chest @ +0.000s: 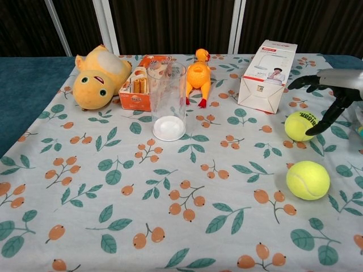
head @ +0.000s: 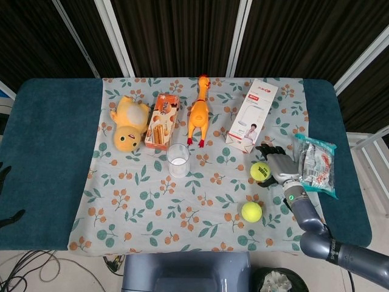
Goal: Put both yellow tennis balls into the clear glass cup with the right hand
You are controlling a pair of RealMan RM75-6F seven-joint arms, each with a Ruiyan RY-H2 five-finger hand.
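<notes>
Two yellow tennis balls lie on the floral cloth at the right: the far ball [head: 260, 171] [chest: 301, 126] and the near ball [head: 251, 211] [chest: 307, 179]. The clear glass cup [head: 178, 160] [chest: 167, 101] stands upright and empty at the middle of the cloth. My right hand [head: 278, 165] [chest: 330, 92] hovers open with fingers spread, just right of and above the far ball, holding nothing. My left hand [head: 5, 194] shows only as dark fingertips at the far left edge of the head view.
Along the back stand a yellow plush toy [head: 128, 123], a snack box [head: 162, 121], an orange rubber chicken [head: 199, 113] and a white carton [head: 252, 115]. A plastic packet [head: 317, 164] lies at the right, beside my right hand.
</notes>
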